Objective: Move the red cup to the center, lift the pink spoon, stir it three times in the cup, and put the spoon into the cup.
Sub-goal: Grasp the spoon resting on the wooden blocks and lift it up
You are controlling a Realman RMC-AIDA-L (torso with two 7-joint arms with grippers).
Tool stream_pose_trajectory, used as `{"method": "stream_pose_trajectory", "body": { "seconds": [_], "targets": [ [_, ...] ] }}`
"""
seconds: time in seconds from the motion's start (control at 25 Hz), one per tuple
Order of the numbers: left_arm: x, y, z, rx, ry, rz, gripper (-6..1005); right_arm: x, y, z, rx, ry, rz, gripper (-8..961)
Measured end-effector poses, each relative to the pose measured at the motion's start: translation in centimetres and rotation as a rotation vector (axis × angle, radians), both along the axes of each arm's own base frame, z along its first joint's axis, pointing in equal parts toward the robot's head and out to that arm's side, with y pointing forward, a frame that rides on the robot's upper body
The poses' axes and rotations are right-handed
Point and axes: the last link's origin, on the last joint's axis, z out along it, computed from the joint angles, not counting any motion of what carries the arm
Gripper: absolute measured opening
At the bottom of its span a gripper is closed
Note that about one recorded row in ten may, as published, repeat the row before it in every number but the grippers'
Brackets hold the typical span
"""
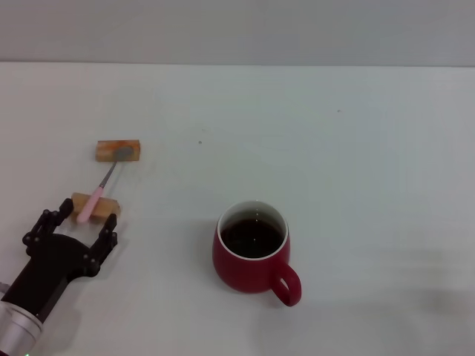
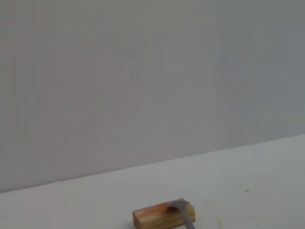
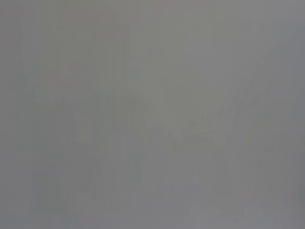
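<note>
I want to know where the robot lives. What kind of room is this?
Probably a robot test bench, not a kitchen: a bare white table against a plain wall, holding only a red cup and a pink spoon propped on two wooden blocks, with the open left gripper beside the spoon.

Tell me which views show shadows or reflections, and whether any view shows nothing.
Head view: soft shadow under the left gripper; small highlights on the red cup and its dark inside. Left wrist view: even light, wooden block sharp. Right wrist view: only featureless grey.
</note>
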Motion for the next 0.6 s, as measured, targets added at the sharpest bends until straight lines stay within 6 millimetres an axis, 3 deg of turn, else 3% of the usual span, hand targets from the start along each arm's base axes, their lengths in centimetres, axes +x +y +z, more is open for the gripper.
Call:
{"method": "stream_pose_trajectory", "body": {
  "seconds": [0.2, 0.32, 0.6],
  "targets": [
    [0.08, 0.05, 0.01, -0.001, -0.004, -0.004, 768, 0.02, -0.03, 0.00, 0.000, 0.000, -0.001, 419],
    [0.14, 0.12, -0.04, -0.002, -0.004, -0.005, 596, 0.02, -0.04, 0.00, 0.000, 0.000, -0.001, 420],
    [0.14, 0.28, -0.01, -0.002, -0.003, -0.005, 593, 0.02, -0.04, 0.01, 0.001, 0.000, -0.001, 420]
  ]
}}
